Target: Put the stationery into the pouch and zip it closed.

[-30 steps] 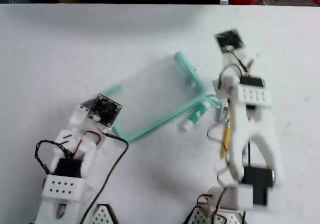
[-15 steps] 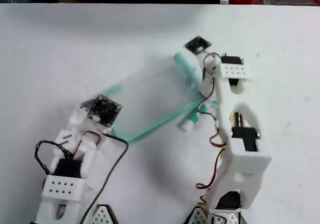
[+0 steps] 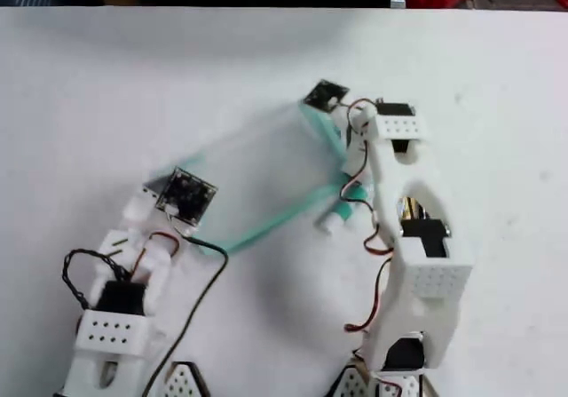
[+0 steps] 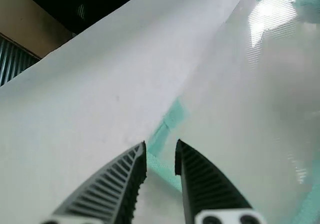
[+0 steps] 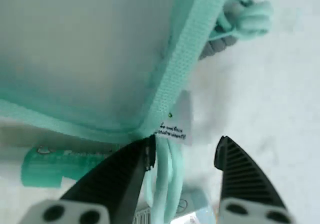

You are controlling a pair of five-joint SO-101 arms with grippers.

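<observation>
Left tool pinched nearly closed; right tool spread wide, arm outstretched.

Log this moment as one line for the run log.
left claw: at pouch corner | right claw: open, at pouch's tagged corner | teal-and-white stick: on table beside pouch, not inside

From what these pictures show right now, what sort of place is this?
Probably a robot test bench rather than a home desk: a plain white table, a left arm and a right arm set side by side, and a clear pouch laid out between them.
</observation>
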